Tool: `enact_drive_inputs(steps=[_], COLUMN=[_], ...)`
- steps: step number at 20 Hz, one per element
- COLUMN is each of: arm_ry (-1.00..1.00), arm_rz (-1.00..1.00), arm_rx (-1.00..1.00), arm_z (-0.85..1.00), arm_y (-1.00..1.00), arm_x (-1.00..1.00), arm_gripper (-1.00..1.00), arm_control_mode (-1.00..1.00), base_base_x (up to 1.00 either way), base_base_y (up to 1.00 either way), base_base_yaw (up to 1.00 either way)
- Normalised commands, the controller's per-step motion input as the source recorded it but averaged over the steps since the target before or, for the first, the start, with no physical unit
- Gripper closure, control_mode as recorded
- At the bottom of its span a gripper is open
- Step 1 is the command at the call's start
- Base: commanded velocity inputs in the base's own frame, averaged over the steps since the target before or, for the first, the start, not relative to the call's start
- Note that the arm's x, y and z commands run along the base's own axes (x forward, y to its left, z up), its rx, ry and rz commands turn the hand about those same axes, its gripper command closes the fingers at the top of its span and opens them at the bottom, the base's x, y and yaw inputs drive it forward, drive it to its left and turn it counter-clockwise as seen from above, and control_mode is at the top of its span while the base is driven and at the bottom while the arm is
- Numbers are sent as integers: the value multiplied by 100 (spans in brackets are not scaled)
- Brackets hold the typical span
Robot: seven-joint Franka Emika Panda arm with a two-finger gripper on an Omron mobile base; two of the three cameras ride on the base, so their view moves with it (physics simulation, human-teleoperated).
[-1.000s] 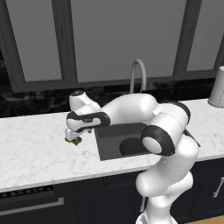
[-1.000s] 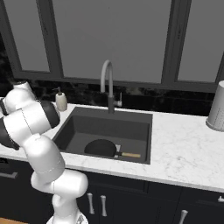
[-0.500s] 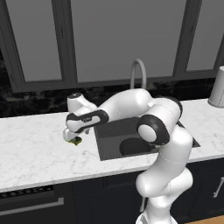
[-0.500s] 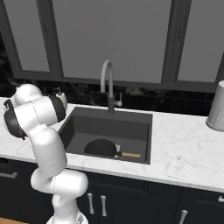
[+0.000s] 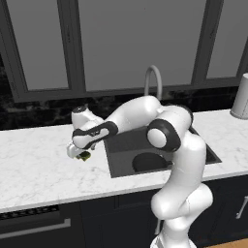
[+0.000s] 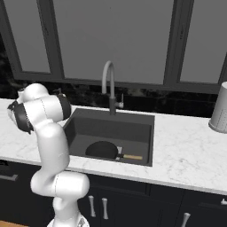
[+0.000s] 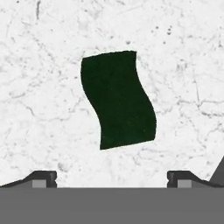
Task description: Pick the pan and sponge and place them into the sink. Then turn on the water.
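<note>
The dark green sponge [image 7: 117,101] lies flat on the white marble counter, straight below my hand. My gripper [image 7: 111,177] is open, its two fingertips [image 7: 43,178] spread wide on either side of the sponge with nothing between them. From the left base view the gripper [image 5: 77,153] hangs just above the sponge [image 5: 85,155], left of the sink [image 5: 118,140]. The black pan [image 6: 103,150] with its tan handle rests on the bottom of the sink [image 6: 133,131]. A grey gooseneck faucet [image 6: 108,84] stands behind the basin.
A grey ribbed canister [image 6: 220,108] stands on the counter at the far right. Dark window panes and a black backsplash run behind the counter [image 5: 34,169]. My own arm [image 6: 42,115] blocks the left counter in the right base view.
The arm has swung a little and the hand has come lower over the sponge. The sponge and the pan have not moved, and the jaws stayed wide.
</note>
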Motion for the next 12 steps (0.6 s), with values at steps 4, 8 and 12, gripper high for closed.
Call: enact_drive_inputs(steps=[4, 8, 12], arm_ry=[0, 0, 0], arm_rz=[0, 0, 0], arm_rx=[0, 0, 0], arm_z=[-17, -20, -20], arm_y=[8, 9, 12], arm_x=[27, 27, 26], arm_gripper=[-100, -100, -100], arm_control_mode=[-100, -100, -100], base_base_x=[0, 0, 0], base_base_y=[0, 0, 0], base_base_yaw=[0, 0, 0])
